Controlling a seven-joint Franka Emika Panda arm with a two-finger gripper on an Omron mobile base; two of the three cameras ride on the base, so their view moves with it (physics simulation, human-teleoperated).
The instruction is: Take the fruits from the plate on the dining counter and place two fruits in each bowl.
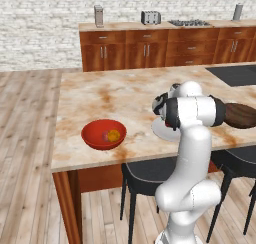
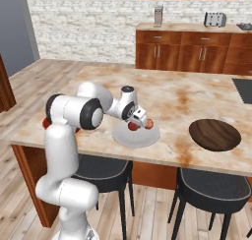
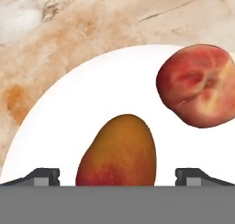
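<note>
- Currently, left base view: you have the red bowl (image 1: 104, 134) near the front edge of the dining counter (image 1: 115, 95), with an orange-yellow fruit (image 1: 114, 135) in it and what may be a second, reddish one just beside that; too small to be sure. The arm's elbow covers most of the plate (image 1: 162, 131), and the dark brown bowl (image 1: 242, 116) sits to the right of it, partly behind the arm.
- Right base view: the gripper (image 2: 139, 122) is low over the plate (image 2: 136, 135), among the reddish fruits (image 2: 133, 126) lying on it. The brown bowl (image 2: 215, 134) stands well apart to the right, and looks unfilled.
- Hand view: the finger tips (image 3: 43, 176) stand wide apart, nothing between them clamped. The mango-like fruit (image 3: 117, 152) lies centred between them, directly ahead of the hand. Its long axis runs along the view's vertical, across the line joining the tips, narrow end pointing away. A peach-like fruit (image 3: 197, 85) sits further off, to the upper right, apart from the first.
- Judgement: you are lined up for the near fruit; closing would take it across its short width.
</note>
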